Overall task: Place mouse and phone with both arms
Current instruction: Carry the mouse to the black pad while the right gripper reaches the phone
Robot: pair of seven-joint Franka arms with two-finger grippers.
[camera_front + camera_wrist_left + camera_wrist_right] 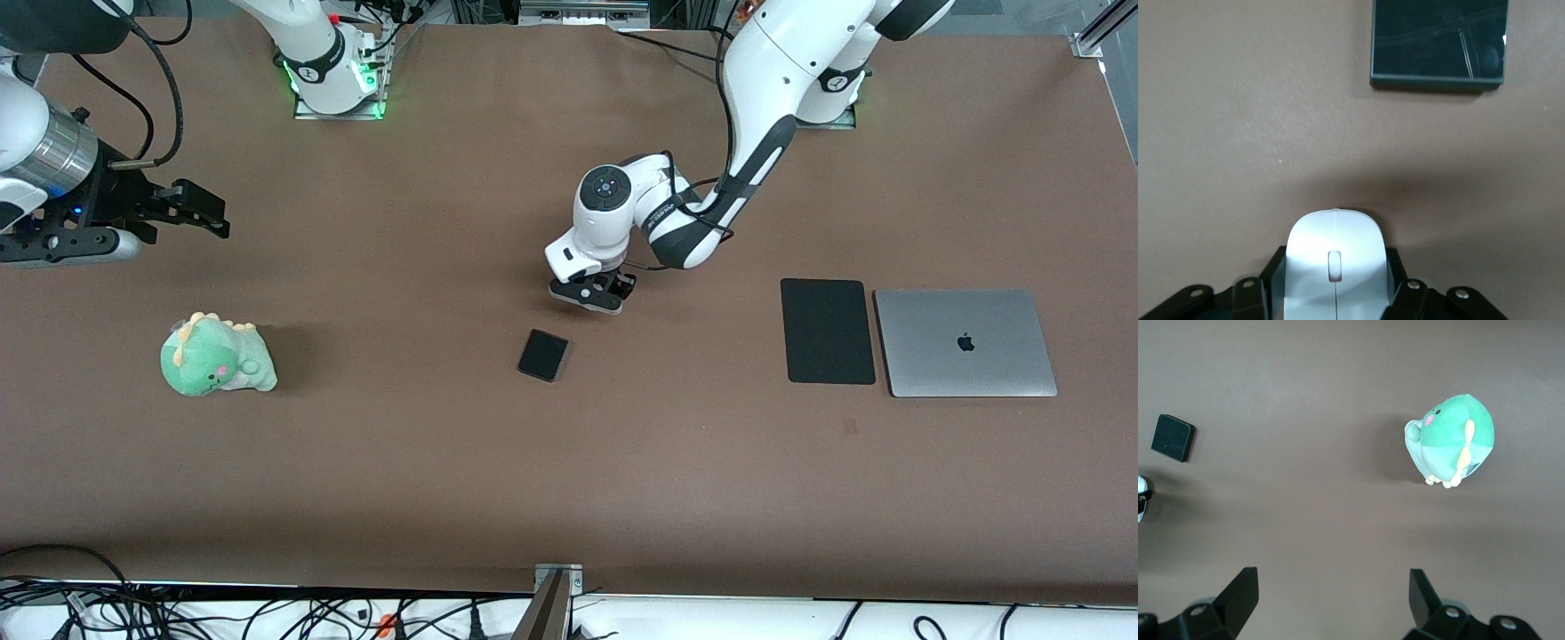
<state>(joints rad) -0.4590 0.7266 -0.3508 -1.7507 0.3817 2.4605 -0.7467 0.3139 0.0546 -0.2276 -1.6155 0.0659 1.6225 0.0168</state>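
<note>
The left gripper [594,294] hangs low over the desk [444,462] beside the phone [543,355], jaws clamped on the mouse [1335,267]. The right gripper [191,209], jaws spread wide, waits over the desk above the green plush toy [216,356].

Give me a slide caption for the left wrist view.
Left gripper shut on the white mouse, phone lying on the brown table.

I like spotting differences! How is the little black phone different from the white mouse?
The phone is black, flat and rectangular; the mouse is white, rounded and oval. The phone lies free on the brown table with nothing touching it; the mouse sits between the fingers of the left end effector, beside the phone. The right end effector is open, over the table near the green plush toy. Both are small and smooth.
</note>
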